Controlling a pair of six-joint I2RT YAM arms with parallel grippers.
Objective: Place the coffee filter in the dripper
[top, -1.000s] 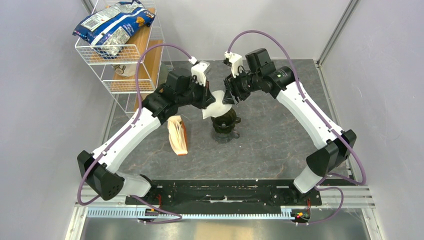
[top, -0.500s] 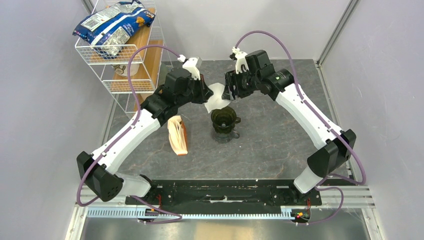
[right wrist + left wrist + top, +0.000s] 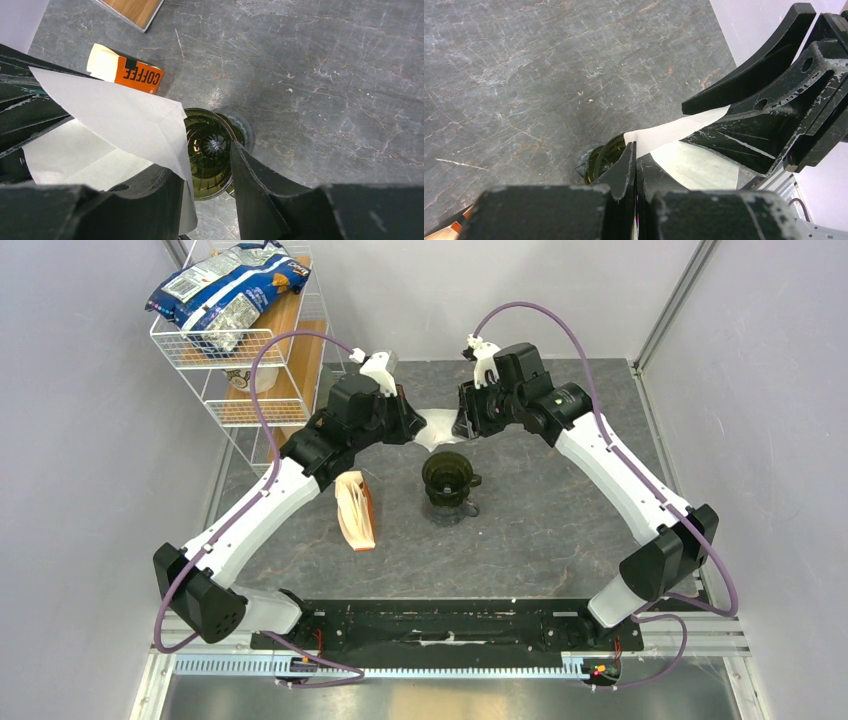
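The coffee filter (image 3: 438, 430) hangs in the air just behind the dripper (image 3: 447, 472), one edge pinched in the closed left gripper (image 3: 635, 150). The right gripper (image 3: 200, 157) has its jaws apart, astride the filter's opposite edge.

The top camera looked down from high behind, far enough to take in the whole table (image 3: 560, 510). Each wrist camera looked close along its own jaws. All three shared the dripper (image 3: 447, 473) below the jaws and the coffee filter (image 3: 436, 430) at their tips.
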